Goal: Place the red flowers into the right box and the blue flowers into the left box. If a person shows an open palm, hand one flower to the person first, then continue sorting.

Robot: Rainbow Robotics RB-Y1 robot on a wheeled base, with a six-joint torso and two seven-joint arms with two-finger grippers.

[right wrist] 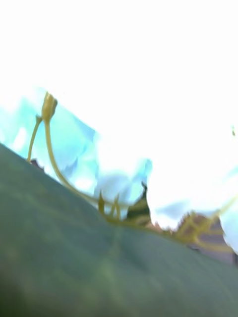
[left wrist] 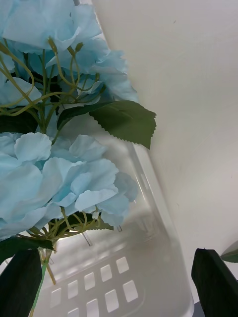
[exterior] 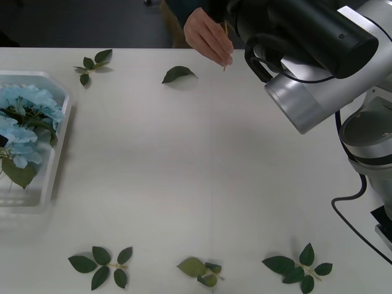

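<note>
Several blue flowers [exterior: 27,116] lie in the left box [exterior: 61,147] at the table's left edge. My left gripper [left wrist: 119,294] hovers open over that box [left wrist: 148,237], its black fingers [left wrist: 215,282] wide apart beside the blue flowers [left wrist: 59,168]. My right arm [exterior: 306,49] reaches to the table's far edge, where a person's hand [exterior: 208,37] pinches a thin stem [exterior: 225,30]. The right wrist view is pressed up against pale blue petals [right wrist: 74,143] and a green leaf [right wrist: 99,257]. The red flowers and the right box are out of view.
Loose leaf sprigs lie on the white table: two at the far side [exterior: 92,64] [exterior: 177,73] and three along the near edge [exterior: 101,264] [exterior: 201,271] [exterior: 299,266]. A black cable [exterior: 352,214] hangs by my right arm's base.
</note>
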